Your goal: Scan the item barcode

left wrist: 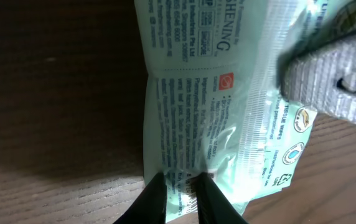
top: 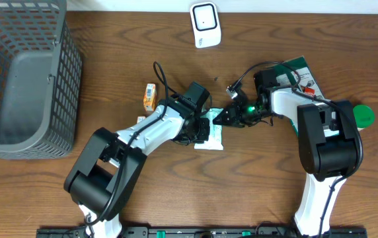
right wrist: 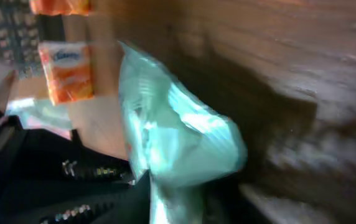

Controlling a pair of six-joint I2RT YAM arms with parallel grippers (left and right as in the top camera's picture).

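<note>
A brown wooden bench (top: pixel 110 53) carries everything, and both arms meet near its middle.

The left claw (left wrist: pixel 183 196) stands narrow. Its two dark fingertips pinch the lower edge of the wipes pack (left wrist: pixel 196 93), a pale green soft pack with small print running along its back. The pack is bent and partly raised off the wood and stretches away from the fingertips. A grey ribbed piece (left wrist: pixel 333 78) covers its upper right corner.

The right claw (top: pixel 230 116) sits just beside the pack's upper end, facing the left claw, with a green light glowing on the arm behind it. Its wrist view is blurred. The pack fills the middle of that view and runs down toward the fingers, but I cannot tell whether they are closed on it or apart.

Left of the left arm lies an orange pack (top: pixel 150 96), near but not touching. A white scanner (top: pixel 205 25) stands at the far edge, well apart from the wipes pack. A green-and-white pack (top: pixel 300 71) lies behind the right arm, with a green round thing (top: pixel 363 116) beside it. A grey mesh basket (top: pixel 70 66) fills the far left corner.
</note>
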